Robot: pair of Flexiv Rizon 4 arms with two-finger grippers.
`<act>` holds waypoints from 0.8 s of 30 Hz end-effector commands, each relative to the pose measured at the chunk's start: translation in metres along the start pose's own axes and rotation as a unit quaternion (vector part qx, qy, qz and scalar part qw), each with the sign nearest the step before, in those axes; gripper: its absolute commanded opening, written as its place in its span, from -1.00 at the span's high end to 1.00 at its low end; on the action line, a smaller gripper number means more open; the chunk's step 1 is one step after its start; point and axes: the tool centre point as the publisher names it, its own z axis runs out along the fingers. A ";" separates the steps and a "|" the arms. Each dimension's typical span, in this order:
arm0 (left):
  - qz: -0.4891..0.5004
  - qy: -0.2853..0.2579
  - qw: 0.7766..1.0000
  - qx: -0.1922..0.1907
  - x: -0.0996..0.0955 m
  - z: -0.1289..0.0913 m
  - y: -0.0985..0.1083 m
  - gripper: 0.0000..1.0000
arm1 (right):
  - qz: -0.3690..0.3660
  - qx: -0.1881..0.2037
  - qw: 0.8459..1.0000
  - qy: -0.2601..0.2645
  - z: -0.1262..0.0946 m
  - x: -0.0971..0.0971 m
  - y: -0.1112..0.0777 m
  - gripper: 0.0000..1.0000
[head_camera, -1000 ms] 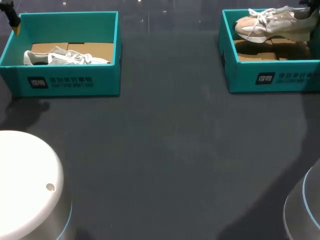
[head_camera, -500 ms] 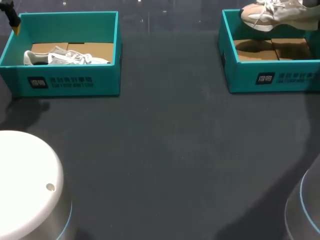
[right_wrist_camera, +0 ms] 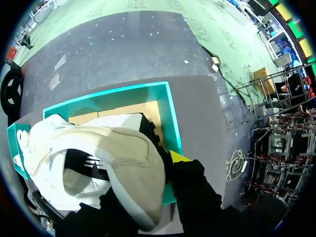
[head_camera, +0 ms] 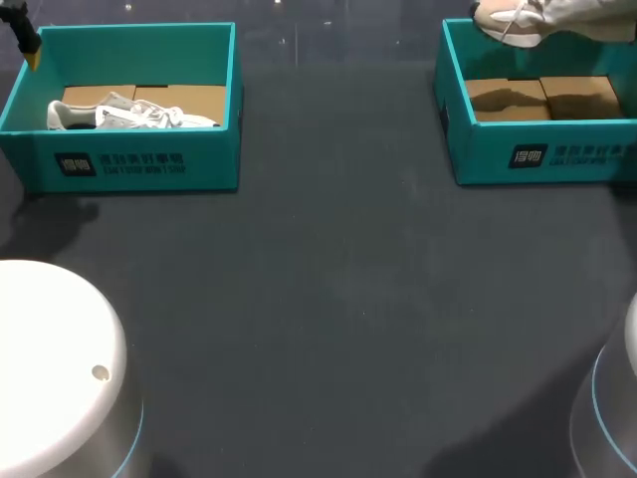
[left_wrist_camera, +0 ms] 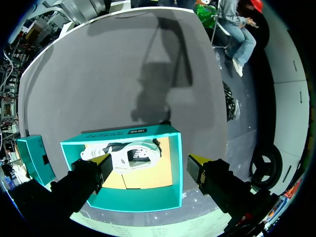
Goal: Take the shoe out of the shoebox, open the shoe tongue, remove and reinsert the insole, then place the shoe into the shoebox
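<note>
**Progress.** Step one is nearly done. The beige shoe [head_camera: 542, 18] hangs in the air above the far rim of the right box [head_camera: 542, 157], at the counter's [head_camera: 328, 299] far right corner, and is out of the box. The cardboard floor of the box lies bare. Not yet done, by my judgement: setting the shoe down, opening the tongue, taking the insole out and putting it back, and returning the shoe to the box.

**Right claw** [right_wrist_camera: 143, 177]. Pinching the beige shoe at the heel end. One yellow tip shows pressed to the shoe's side and the other is hidden under the shoe. The grip is judged from the shoe hanging free.

**Left claw** [left_wrist_camera: 150, 165]. Spread wide and holding nothing, above the far side of the left box [head_camera: 139, 164].

**Other items.**
- Left box: at the far left corner of the counter.
- White shoe [head_camera: 129, 117]: lies on its side in the left box, against the box's near wall, untouched.

**Obstructions.** The middle and near stretch of the counter lies between the two boxes and carries nothing that shows. The rim of the right box is close under the beige shoe, and its dangling laces may catch there. The left box is well apart and out of the way.
</note>
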 end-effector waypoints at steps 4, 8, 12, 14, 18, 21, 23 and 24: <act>0.001 0.001 1.000 0.000 0.000 0.000 -0.001 -1.00 | -0.002 -0.030 0.999 -0.011 -0.045 0.003 -0.040 1.00; 0.001 0.001 1.000 0.000 0.000 0.000 -0.001 -1.00 | 0.006 -0.034 0.999 -0.017 -0.060 0.016 -0.068 1.00; 0.001 0.001 1.000 0.000 0.000 0.000 -0.001 -1.00 | 0.014 -0.038 0.999 -0.023 -0.069 0.037 -0.101 1.00; 0.001 0.001 1.000 0.000 0.000 0.000 -0.001 -1.00 | 0.020 -0.041 0.999 -0.026 -0.071 0.046 -0.115 1.00; 0.001 0.001 1.000 0.000 0.000 0.000 -0.001 -1.00 | 0.031 -0.042 0.998 -0.028 -0.076 0.066 -0.152 1.00; 0.001 0.001 1.000 0.000 0.000 0.000 -0.001 -1.00 | 0.036 -0.040 0.998 -0.028 -0.078 0.078 -0.175 1.00; 0.001 0.001 1.000 0.000 0.000 0.000 -0.001 -1.00 | 0.039 -0.040 0.998 -0.028 -0.079 0.086 -0.193 1.00; 0.001 0.001 1.000 0.000 0.000 0.000 -0.001 -1.00 | 0.041 -0.041 0.998 -0.027 -0.080 0.089 -0.201 1.00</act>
